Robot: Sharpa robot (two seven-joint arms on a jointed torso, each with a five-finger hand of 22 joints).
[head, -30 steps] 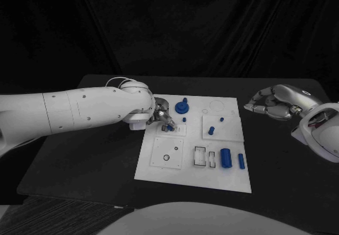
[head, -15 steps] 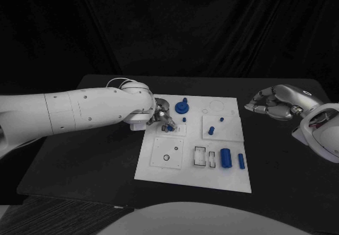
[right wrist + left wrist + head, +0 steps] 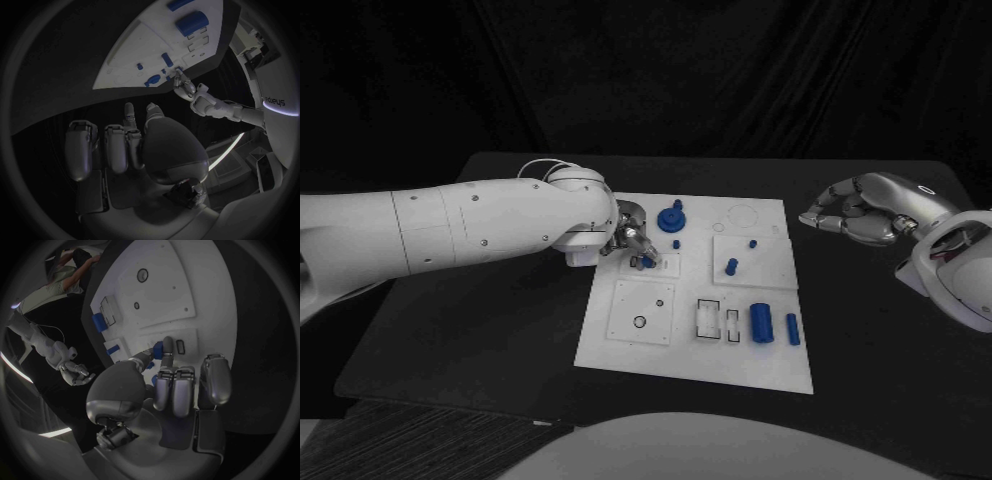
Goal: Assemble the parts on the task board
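The black counter (image 3: 473,330) carries the white rectangular task board (image 3: 754,365) at its middle. The left robot hand (image 3: 626,240) sits over the board's far-left part, pinching a small blue plastic peg (image 3: 646,261) between thumb and a fingertip just above a square recessed plate there; the left wrist view shows the same peg (image 3: 158,349) held at the fingertips beside a small slot. The right robot hand (image 3: 855,212) hangs off the board's right edge above the counter, fingers curled in on nothing. On the board, a large blue cylinder (image 3: 760,322) lies near the front with a slimmer blue bar (image 3: 792,329) just beside it, and a blue knobbed piece (image 3: 674,216) stands towards the far edge.
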